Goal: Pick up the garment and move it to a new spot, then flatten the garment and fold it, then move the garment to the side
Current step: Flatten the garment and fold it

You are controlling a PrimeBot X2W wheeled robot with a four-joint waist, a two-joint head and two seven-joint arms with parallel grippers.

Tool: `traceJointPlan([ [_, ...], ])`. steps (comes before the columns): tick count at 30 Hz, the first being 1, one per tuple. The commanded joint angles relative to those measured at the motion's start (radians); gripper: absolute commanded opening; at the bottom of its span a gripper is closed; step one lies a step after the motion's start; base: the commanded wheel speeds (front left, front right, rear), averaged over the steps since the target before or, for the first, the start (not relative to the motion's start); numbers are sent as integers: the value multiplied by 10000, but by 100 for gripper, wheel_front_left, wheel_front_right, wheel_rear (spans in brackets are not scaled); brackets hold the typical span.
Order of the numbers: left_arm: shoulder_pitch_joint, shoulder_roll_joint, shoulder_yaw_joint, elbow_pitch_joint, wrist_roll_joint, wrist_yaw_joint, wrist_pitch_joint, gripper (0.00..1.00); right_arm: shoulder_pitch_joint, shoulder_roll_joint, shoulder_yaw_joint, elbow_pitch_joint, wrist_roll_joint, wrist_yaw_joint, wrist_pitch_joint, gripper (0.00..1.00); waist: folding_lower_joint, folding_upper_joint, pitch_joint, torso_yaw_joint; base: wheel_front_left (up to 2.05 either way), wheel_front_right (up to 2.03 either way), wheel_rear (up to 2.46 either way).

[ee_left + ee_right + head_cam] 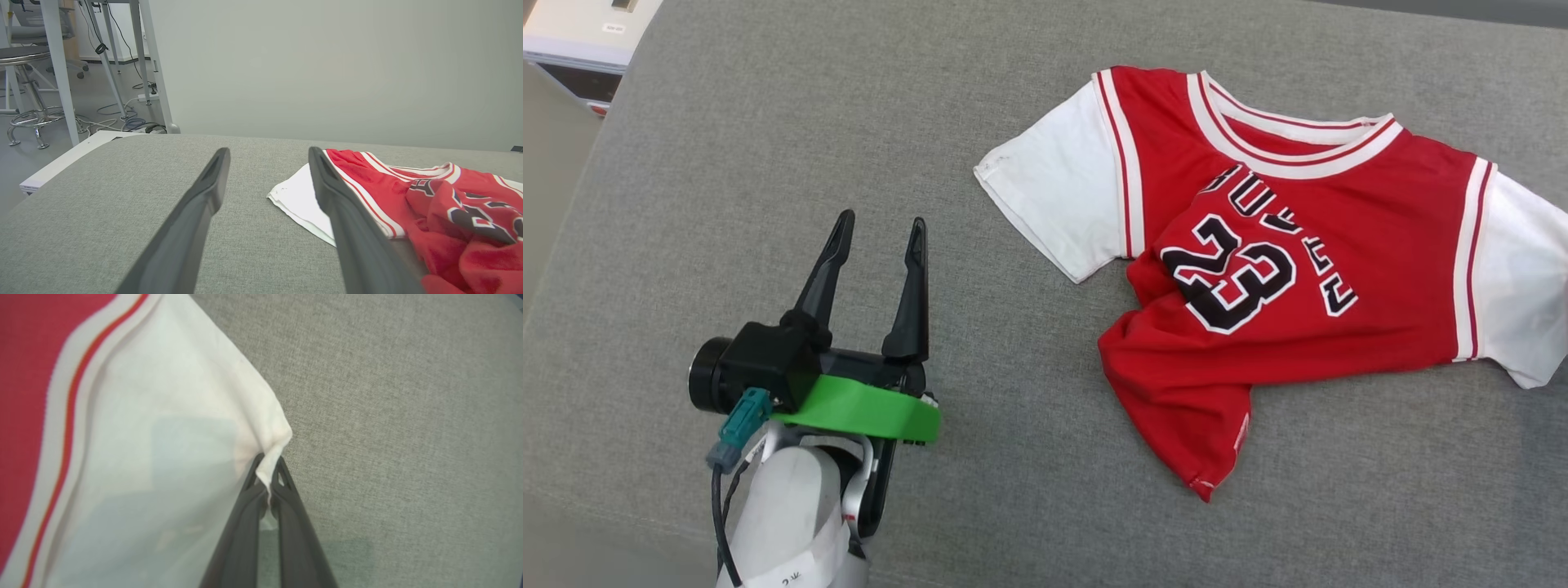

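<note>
Right tool (268, 470) is pinched shut on the corner of a white sleeve (163, 428); left tool (882, 219) sits wide open, empty, with loads of bare gray desk (727, 163) out to the left edge. The garment (1307, 269) lies right of it, collar pointing away from the robot, long axis sleeve to sleeve. Folds hide some lettering and the frame clips one sleeve.

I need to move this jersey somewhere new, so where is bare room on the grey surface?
Widest bare patch: grey surface left of the jersey, beyond the open left hand. A strip lies between the jersey and the near edge. Crowded on the right: the jersey, its sleeve pinched by the right hand.
</note>
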Motion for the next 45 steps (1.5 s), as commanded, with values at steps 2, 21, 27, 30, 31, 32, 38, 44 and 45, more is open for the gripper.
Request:
traceJointPlan([
  [2, -131, -61, 15, 83, -27, -26, -57, 100, 23, -6, 86, 348, -258, -17, -382, 31, 0, 0, -210, -113, 0, 0, 0],
  [21, 496, 249, 326, 1026, -368, -27, -57, 100, 1480, 1796, -190, -1317, 537, -17, -7239, 100, 0, 0, -2100, -1454, 0, 0, 0],
  [27, 745, 221, 462, 886, -641, -27, -57, 100, 2997, 2918, -784, -2618, 213, -17, -9010, 100, 0, 0, -2201, -1805, 0, 0, 0],
  [30, 891, 267, 434, 926, -679, -27, -57, 100, 3644, 3545, -1049, -3109, 144, -17, -9285, 100, 0, 0, -2213, -1911, 0, 0, 0],
  [31, 936, 285, 438, 936, -691, -27, -57, 100, 3869, 3766, -1139, -3252, 139, -17, -9336, 100, 0, 0, -2209, -1950, 0, 0, 0],
  [32, 963, 297, 444, 939, -706, -27, -57, 100, 4029, 3903, -1189, -3352, 113, -17, -9366, 100, 0, 0, -2200, -1978, 0, 0, 0],
  [38, 832, 636, 268, 940, -933, -27, -57, 100, 4542, 4588, -1375, -4024, 42, -17, -9474, 100, 0, 0, -1782, -2345, 0, 0, 0],
  [44, -358, 1954, -730, 1587, -1670, -27, 952, 100, 4580, 4794, -1316, -4508, -252, -17, -9531, 100, 0, 0, -1116, -2773, 0, 0, 0],
  [45, -713, 2270, -903, 1743, -1849, -27, 1499, 100, 4576, 4829, -1311, -4577, -286, -17, -9539, 100, 0, 0, -990, -2834, 0, 0, 0],
])
